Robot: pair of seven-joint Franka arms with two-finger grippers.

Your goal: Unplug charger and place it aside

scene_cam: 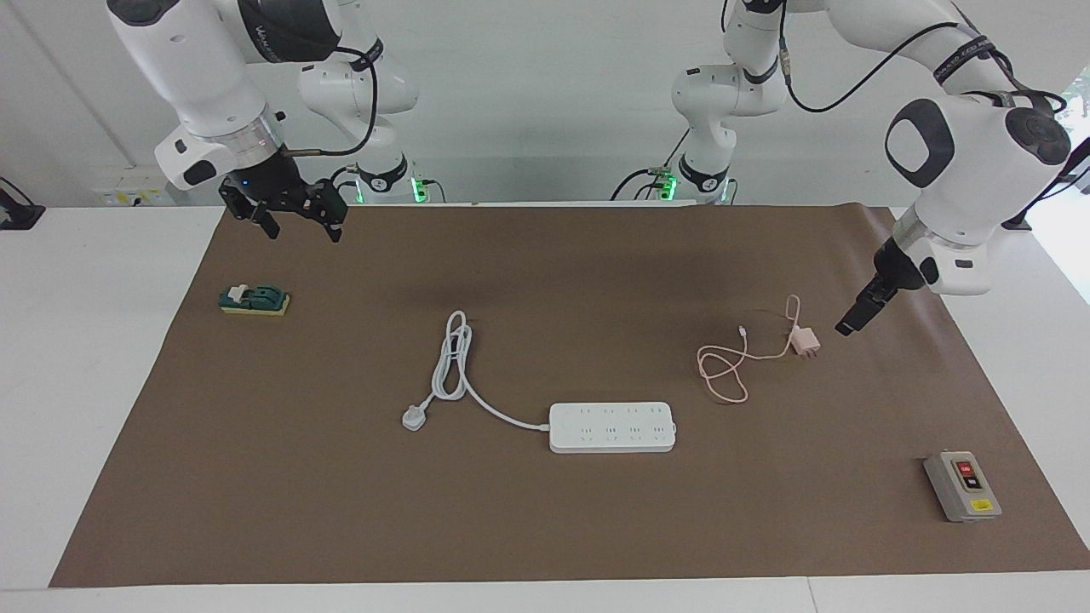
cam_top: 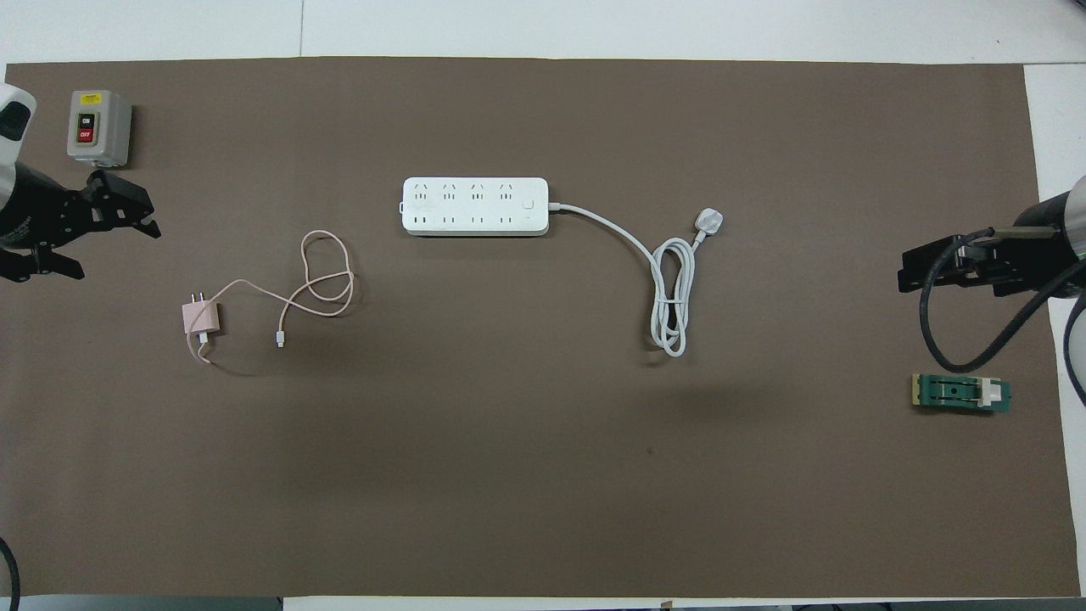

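Note:
The pale pink charger (scene_cam: 805, 340) lies on the brown mat, apart from the white power strip (scene_cam: 611, 426), nearer to the robots and toward the left arm's end. Its prongs are bare and its thin pink cable (scene_cam: 724, 375) lies looped beside it. It also shows in the overhead view (cam_top: 202, 318), as does the power strip (cam_top: 475, 205). My left gripper (scene_cam: 851, 323) hangs open and empty well above the mat beside the charger, not touching it; it also shows in the overhead view (cam_top: 119, 253). My right gripper (scene_cam: 302, 228) waits open and empty, raised at the right arm's end.
The strip's thick white cord and plug (scene_cam: 414, 419) lie coiled toward the right arm's end. A grey on/off switch box (scene_cam: 962, 485) stands at the left arm's end, farther from the robots. A small green block (scene_cam: 254, 300) lies below the right gripper.

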